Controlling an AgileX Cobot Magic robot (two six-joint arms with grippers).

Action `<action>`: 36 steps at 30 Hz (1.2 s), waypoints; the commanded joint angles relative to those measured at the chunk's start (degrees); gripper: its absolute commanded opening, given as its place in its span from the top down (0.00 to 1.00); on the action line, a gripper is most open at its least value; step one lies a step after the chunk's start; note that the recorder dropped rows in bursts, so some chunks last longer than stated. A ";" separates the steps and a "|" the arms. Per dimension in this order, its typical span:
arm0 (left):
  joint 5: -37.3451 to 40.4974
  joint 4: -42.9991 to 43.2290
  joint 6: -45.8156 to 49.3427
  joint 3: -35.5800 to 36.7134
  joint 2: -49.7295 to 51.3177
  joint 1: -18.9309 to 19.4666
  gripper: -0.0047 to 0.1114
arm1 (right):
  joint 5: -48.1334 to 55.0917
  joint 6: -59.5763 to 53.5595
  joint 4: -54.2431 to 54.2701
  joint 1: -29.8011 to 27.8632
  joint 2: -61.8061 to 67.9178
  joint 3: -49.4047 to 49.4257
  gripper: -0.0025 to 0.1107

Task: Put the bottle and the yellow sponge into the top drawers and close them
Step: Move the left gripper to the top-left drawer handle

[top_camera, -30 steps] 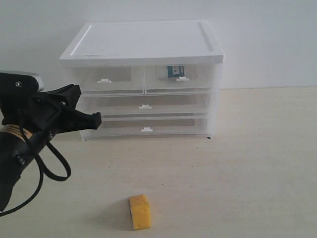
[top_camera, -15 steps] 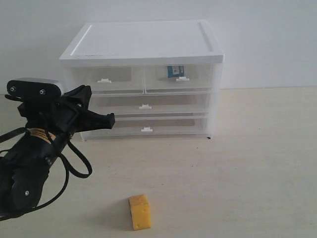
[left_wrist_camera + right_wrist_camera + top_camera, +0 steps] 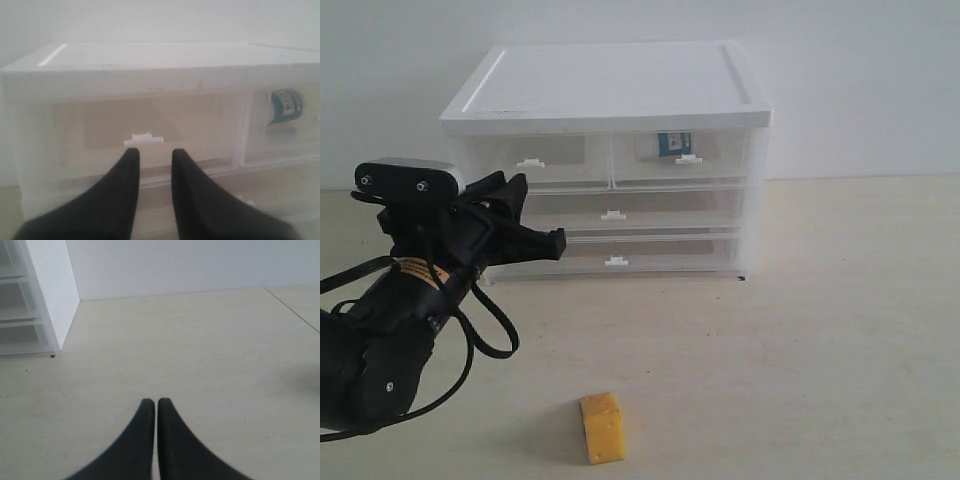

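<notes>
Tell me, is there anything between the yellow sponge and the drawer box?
No. In the exterior view, only bare table lies between the yellow sponge and the drawer box.

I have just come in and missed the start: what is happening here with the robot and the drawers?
The left gripper is poised in front of the handle tab of the closed top left drawer, jaws slightly apart, holding nothing. The bottle lies inside the closed top right drawer. The yellow sponge is on the table, untouched. The right gripper is shut and empty.
</notes>
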 commanded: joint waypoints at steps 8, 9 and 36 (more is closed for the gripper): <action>6.19 1.21 -0.30 -3.93 0.23 -0.23 0.54 | -0.23 0.00 -0.30 -0.09 -0.33 0.26 0.98; 6.81 1.33 -0.30 -4.74 0.23 -0.23 0.43 | -0.23 0.00 -0.30 -0.09 -0.33 0.26 0.98; -0.63 -9.01 -2.67 -9.43 10.38 -0.23 0.35 | -0.34 0.00 -0.30 -0.09 -0.33 0.26 0.98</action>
